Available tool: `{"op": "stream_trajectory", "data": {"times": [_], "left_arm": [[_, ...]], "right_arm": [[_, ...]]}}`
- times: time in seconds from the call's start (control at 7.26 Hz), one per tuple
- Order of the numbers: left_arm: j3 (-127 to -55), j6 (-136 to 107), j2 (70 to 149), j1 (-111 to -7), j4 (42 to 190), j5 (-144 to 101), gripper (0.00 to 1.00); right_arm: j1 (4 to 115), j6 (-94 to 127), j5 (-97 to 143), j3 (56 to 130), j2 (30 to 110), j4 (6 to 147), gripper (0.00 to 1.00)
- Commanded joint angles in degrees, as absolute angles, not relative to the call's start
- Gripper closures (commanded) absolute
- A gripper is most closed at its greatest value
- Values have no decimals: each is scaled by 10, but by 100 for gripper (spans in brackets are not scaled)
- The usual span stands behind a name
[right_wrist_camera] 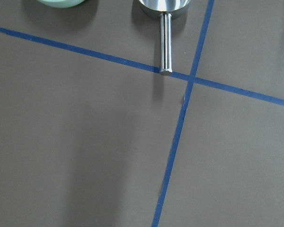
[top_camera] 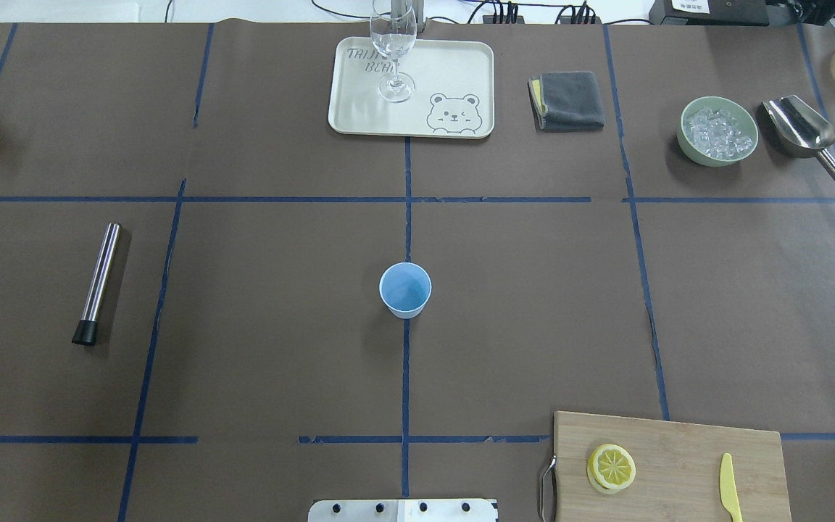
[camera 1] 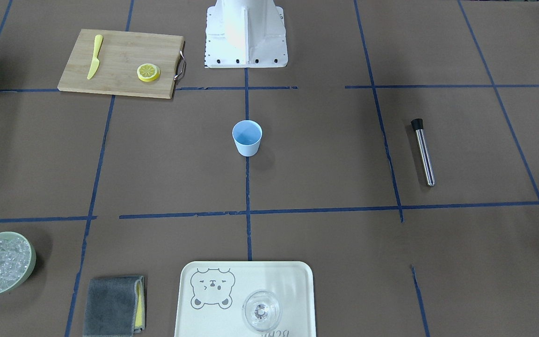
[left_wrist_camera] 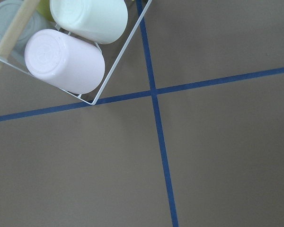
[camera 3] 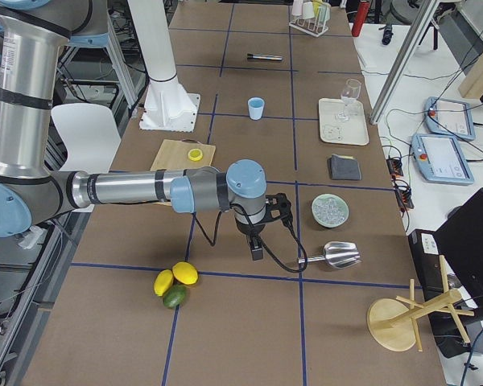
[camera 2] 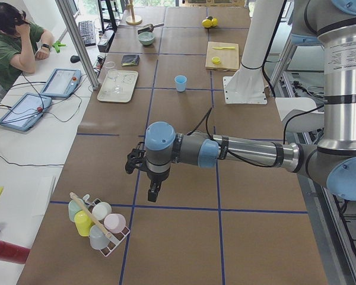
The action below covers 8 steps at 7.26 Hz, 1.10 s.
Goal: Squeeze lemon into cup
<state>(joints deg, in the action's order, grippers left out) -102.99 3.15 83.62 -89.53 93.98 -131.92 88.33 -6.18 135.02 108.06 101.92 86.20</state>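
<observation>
The lemon slice [top_camera: 612, 466] lies on a wooden cutting board [top_camera: 678, 442] at the near right of the table; it also shows in the front view [camera 1: 149, 72]. The light-blue cup [top_camera: 405, 290] stands upright at the table's middle, also in the front view [camera 1: 247, 137]. Neither gripper shows in the overhead or front view. My left gripper [camera 2: 153, 193] hangs far off at the table's left end, near a cup rack. My right gripper [camera 3: 258, 251] hangs at the right end, near a steel scoop. I cannot tell whether either is open or shut.
A yellow plastic knife [top_camera: 730, 496] lies on the board. A steel muddler [top_camera: 97, 283] lies at the left. A tray [top_camera: 359, 109] with a clear glass [top_camera: 393, 51], a grey cloth [top_camera: 570, 100], a green ice bowl [top_camera: 718, 131] and a scoop [top_camera: 802, 130] stand along the far edge.
</observation>
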Motion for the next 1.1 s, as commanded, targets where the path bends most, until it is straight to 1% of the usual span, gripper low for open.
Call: {"op": "stream_trajectory", "data": {"times": [0.0,0.14,0.41,0.55,0.69,0.96], "left_arm": [[-1030,32,838,-894,953,-1319,0],[-1030,32,841,-894,960,-1319,0],[-1031,32,843,-893,962,-1319,0],[-1034,32,843,-893,962,-1319,0],[-1034,32,845,-892,962,-1319,0],[-1034,32,855,-892,962,-1319,0]], "right_arm": [[882,-14,1368,1090,1015,824,0],[875,-11,1371,1091,1017,803,0],[818,37,1361,1117,1046,691,0],[770,97,1350,1121,1043,656,0],[719,163,1318,1147,1043,641,0],[572,355,1229,1214,1048,641,0]]}}
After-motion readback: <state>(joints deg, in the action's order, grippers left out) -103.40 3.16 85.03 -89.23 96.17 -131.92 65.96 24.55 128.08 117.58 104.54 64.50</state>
